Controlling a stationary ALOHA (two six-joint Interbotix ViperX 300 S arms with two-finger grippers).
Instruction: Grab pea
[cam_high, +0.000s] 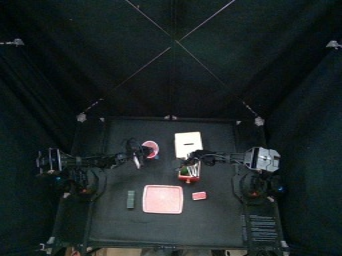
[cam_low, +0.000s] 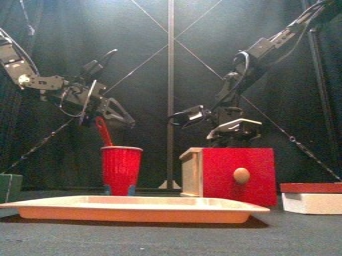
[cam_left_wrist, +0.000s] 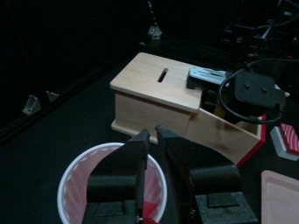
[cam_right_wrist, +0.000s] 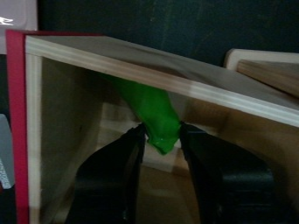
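My right claw (cam_right_wrist: 160, 140) reaches into the open wooden box (cam_right_wrist: 105, 105), its jaws pinching the lower end of the bright green pea (cam_right_wrist: 156, 114), which hangs inside the box. My left claw (cam_left_wrist: 156, 150) hovers over the red cup (cam_left_wrist: 87, 175), jaws nearly together with nothing between them.

Between the black jaws of the right end effector (cam_right_wrist: 162, 144) sits a bright green pea (cam_right_wrist: 155, 112), inside a pale wooden box (cam_right_wrist: 140, 66) with a red side. Under the black left end effector (cam_left_wrist: 163, 171) stands a red cup (cam_left_wrist: 87, 179) with a white rim. Beyond it lies a light wooden box (cam_left_wrist: 158, 83) with a dark slot. A pink tray (cam_high: 163, 199), a small red piece (cam_high: 199, 196) and a dark green block (cam_high: 131, 198) rest on the black surface (cam_high: 107, 150).
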